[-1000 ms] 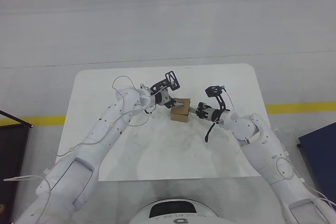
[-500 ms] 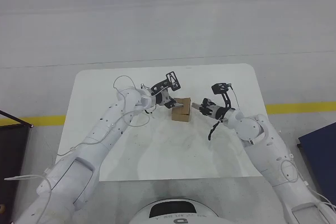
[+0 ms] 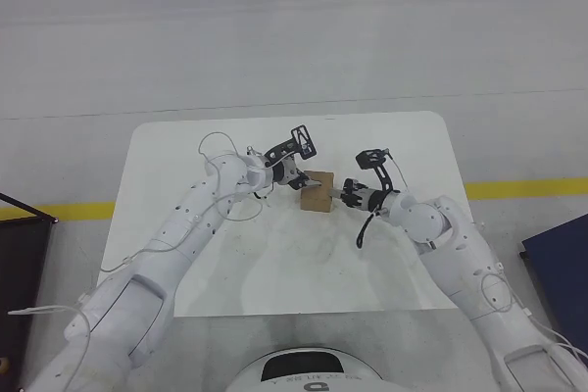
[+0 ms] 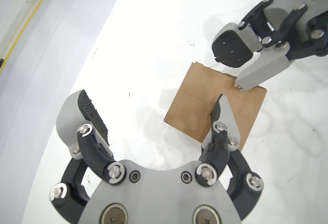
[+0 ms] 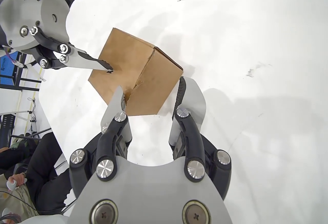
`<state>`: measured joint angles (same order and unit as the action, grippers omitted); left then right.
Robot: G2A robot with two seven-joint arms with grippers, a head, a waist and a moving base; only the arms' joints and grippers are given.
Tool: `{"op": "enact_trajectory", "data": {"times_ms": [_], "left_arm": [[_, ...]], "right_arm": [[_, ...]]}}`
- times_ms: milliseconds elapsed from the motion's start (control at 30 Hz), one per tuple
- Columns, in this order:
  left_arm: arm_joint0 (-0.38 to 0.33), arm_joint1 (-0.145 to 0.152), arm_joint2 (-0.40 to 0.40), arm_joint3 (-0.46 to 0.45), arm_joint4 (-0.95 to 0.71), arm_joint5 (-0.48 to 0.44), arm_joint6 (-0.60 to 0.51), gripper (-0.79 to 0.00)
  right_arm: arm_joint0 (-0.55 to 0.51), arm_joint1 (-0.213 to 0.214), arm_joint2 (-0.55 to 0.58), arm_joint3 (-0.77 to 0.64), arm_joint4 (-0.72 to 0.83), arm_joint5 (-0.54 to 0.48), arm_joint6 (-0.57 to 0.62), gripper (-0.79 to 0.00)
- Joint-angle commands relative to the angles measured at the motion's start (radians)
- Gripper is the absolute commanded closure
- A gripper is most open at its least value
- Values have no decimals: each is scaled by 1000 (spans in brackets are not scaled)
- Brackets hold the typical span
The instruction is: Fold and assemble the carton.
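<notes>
Change: right arm, which had drawn back from the box half a second earlier, had come in again to its side; the left arm had kept its place, and the box had not shifted.
Table [image 3: 392, 265]: white, rounded at the corners, both arms stretched over its far half.
Carton [image 3: 317, 191]: a small brown box, closed up, standing flat on the table between the two grippers, a little beyond the table's middle. From the left wrist its top [image 4: 194, 101] looked plain and flat; from the right wrist [image 5: 128, 60] a seam ran along the top's edge, one flap edge slightly raised and ragged at the near end.
Left gripper [image 3: 292, 179]: fingers spread wide [image 4: 153, 112]. One fingertip [image 4: 221, 104] rested on the carton's top; the other finger hung clear of the box over bare table.
Right gripper [image 3: 345, 191]: fingers parted [image 5: 151, 91], straddling the near corner of the carton. One tip [image 5: 119, 94] touched the top edge by the ragged seam, the other sat just beside the side wall; it was not pinching the box.
</notes>
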<state>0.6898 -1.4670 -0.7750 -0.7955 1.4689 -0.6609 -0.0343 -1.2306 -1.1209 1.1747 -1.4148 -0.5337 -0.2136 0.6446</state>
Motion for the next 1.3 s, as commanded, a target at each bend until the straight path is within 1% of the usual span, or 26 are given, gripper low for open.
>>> {"op": "enact_trajectory", "data": {"times_ms": [0,33,200,300,367,400,433,500,567,767,900,1000,1133,1267], "left_arm": [[0,-1,1,1,1,0,2,-785],[0,-1,1,2,1,-1,3,-785],[-5,3,-17,0,-13,-2,29,-785],[-6,18,-55,-15,-18,1,56,-785],[-4,28,-77,-31,-9,12,63,-785],[-4,28,-77,-31,-9,12,63,-785],[-4,28,-77,-31,-9,12,63,-785],[-4,28,-77,-31,-9,12,63,-785],[-4,28,-77,-31,-9,12,63,-785],[-4,28,-77,-31,-9,12,63,-785],[-4,28,-77,-31,-9,12,63,-785],[-4,28,-77,-31,-9,12,63,-785],[-4,28,-77,-31,-9,12,63,-785],[-4,28,-77,-31,-9,12,63,-785]], "right_arm": [[1,1,10,3,24,-12,2,-425],[2,1,16,4,37,-15,1,-477],[0,4,43,-2,72,-29,-11,-471],[-16,10,71,-23,70,-41,-26,-449],[-32,15,92,-55,60,-60,-34,-360],[-41,18,101,-76,54,-74,-31,-256],[-50,21,109,-97,47,-84,-28,0],[-58,26,114,-139,12,-100,-16,0],[-56,26,102,-168,-13,-94,-6,0],[3,13,1,-190,-107,-85,21,0],[33,4,-61,-165,-178,-94,6,0],[55,-3,-92,-127,-196,-107,-8,0],[76,-8,-123,-88,-237,-141,-23,0],[81,-10,-134,-70,-262,-147,-44,0]]}}
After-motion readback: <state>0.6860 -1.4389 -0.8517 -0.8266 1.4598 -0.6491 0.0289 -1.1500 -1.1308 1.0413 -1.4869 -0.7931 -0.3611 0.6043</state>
